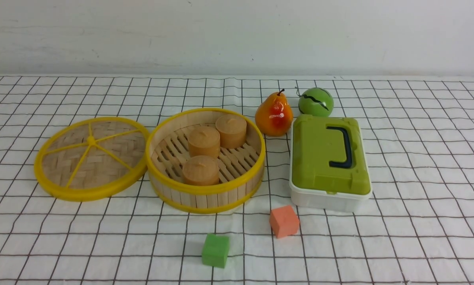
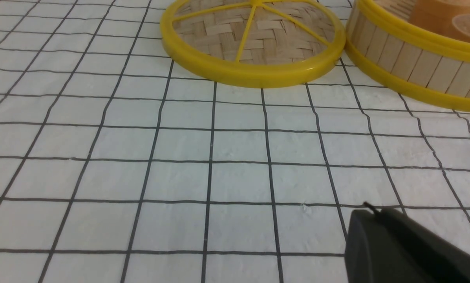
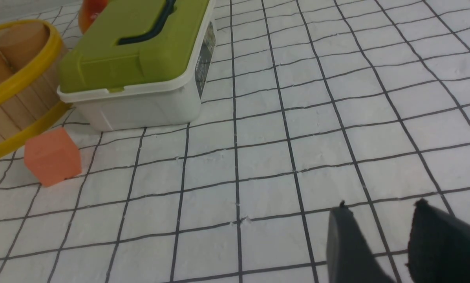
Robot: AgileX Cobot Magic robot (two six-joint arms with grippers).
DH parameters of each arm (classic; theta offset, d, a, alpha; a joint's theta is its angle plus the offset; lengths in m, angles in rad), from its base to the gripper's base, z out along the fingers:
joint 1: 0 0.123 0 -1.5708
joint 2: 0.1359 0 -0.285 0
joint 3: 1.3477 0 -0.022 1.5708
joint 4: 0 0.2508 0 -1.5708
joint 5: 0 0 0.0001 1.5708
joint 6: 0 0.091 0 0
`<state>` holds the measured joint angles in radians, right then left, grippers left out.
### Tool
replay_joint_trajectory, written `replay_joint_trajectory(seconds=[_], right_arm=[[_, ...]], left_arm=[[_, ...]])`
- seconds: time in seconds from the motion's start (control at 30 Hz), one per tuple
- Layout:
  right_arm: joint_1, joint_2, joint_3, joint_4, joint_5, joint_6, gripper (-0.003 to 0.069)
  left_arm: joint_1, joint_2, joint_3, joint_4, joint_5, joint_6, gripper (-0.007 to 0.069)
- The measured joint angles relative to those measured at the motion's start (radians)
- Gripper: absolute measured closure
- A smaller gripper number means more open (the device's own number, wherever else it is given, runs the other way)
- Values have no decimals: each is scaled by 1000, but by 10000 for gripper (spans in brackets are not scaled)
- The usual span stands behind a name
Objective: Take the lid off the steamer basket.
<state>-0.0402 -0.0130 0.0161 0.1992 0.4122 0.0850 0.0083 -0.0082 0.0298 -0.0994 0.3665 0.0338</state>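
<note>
Lid (image 1: 91, 157) off, flat at frame left beside basket (image 1: 206, 160). Looks light and stiff; best pinched at the rim. Right gripper (image 3: 380, 220) parted, empty; left gripper (image 2: 399, 243) closed, empty.

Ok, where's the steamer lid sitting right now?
In the front view the lid lies flat on the checked cloth, on the robot's left, right beside the open steamer basket; their rims look to be touching or nearly so.

Bright, even light, soft short shadows, all views sharp.
</note>
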Motion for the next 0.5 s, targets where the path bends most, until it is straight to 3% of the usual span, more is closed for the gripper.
replay_joint_trajectory(seconds=[0.5], right_arm=[[0,0,0,0,0,0,419]], left_arm=[[0,0,0,0,0,0,596]])
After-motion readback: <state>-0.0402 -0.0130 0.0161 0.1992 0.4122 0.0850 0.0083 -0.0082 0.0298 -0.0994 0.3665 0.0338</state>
